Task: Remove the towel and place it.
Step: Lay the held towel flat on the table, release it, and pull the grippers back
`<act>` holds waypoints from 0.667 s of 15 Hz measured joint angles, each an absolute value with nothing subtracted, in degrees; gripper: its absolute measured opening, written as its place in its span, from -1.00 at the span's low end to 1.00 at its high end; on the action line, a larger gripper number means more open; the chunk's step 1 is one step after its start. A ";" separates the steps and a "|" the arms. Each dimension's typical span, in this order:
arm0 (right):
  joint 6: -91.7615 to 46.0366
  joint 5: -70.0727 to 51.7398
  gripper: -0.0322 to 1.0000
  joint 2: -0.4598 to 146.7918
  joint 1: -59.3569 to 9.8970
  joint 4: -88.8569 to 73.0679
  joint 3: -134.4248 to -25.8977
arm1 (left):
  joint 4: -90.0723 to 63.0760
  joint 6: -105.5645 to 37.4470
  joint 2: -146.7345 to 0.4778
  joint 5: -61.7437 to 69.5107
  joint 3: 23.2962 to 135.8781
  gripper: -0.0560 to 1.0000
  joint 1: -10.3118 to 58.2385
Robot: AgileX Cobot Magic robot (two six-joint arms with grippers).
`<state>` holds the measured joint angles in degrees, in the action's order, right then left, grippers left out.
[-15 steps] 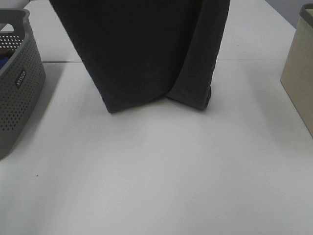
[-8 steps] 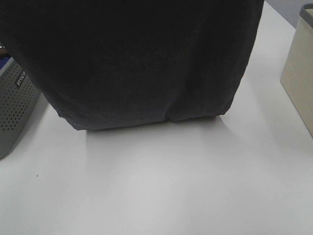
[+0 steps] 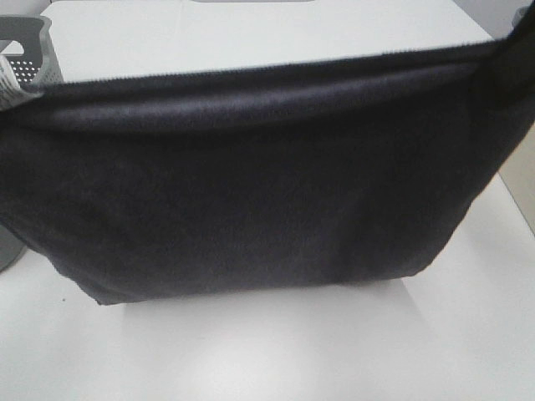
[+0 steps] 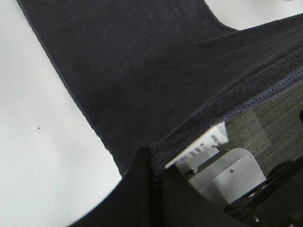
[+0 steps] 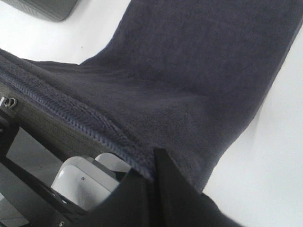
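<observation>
The dark charcoal-navy towel hangs spread wide across the high view, its hemmed top edge stretched taut from left to right and its lower edge near the white table. My left gripper is shut on the towel's top corner beside a white label. My right gripper is shut on the other top corner along the stitched hem. Only the right gripper's fingers show in the high view; the towel falls away below each gripper.
The grey perforated basket stands at the far left of the table, mostly hidden behind the towel; one corner of it shows in the right wrist view. The beige bin seen earlier at the right is partly hidden by the towel.
The towel has spread from a narrow hanging fold into a wide sheet and come down and toward the camera; its top hem now shows, and it covers part of the basket and part of the beige bin.
</observation>
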<state>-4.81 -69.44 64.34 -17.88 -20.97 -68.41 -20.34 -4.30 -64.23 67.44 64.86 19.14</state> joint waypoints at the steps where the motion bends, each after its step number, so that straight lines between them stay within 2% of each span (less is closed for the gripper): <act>1: -4.81 -69.44 -0.92 63.60 -17.88 -20.97 -65.49 | -21.08 -4.47 -64.23 67.44 62.97 -0.89 19.14; 10: -4.81 -65.83 -0.92 63.03 -17.88 -24.35 -42.69 | -26.36 -5.33 -65.15 67.21 45.49 -0.89 19.31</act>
